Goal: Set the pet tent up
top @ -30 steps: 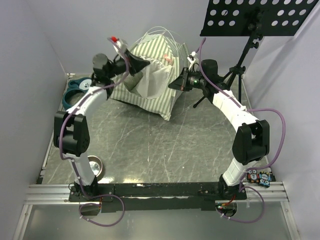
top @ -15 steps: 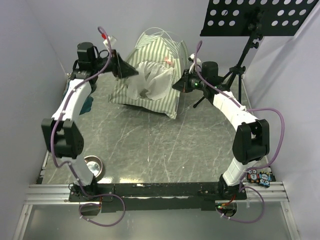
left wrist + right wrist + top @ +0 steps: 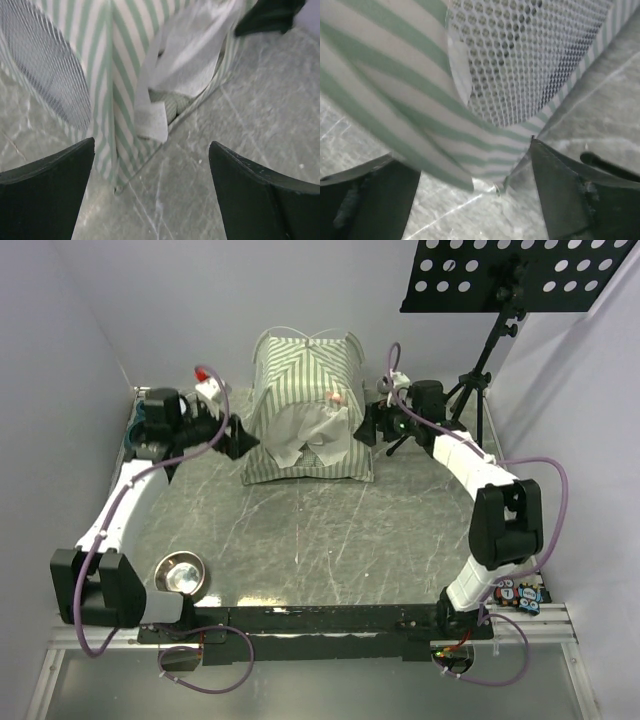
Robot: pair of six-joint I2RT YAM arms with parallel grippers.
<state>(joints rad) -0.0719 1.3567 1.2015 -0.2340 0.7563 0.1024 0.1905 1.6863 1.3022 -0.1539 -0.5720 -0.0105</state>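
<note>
The pet tent (image 3: pixel 305 400) stands upright on the table at the back middle, a green-and-white striped box with thin white poles crossing on top and a white flap hanging at its front. My left gripper (image 3: pixel 240 437) is open just left of its front corner, apart from it. In the left wrist view the tent (image 3: pixel 117 75), its mesh panel (image 3: pixel 45 65) and white flap (image 3: pixel 190 50) lie ahead of the open gripper (image 3: pixel 152 192). My right gripper (image 3: pixel 368 425) is open at the tent's right side. There its gripper (image 3: pixel 475 197) has the striped wall (image 3: pixel 395 90) and mesh (image 3: pixel 530 55) close above it.
A metal bowl (image 3: pixel 180 573) sits near the front left by the left arm's base. A black music stand (image 3: pixel 520 275) on a tripod (image 3: pixel 470 390) rises at the back right, close behind the right arm. Grey walls close in both sides.
Both grippers opened and let go of the tent. The tent went from tilted and crumpled to upright and square. The left arm swung back to the left and lower.
</note>
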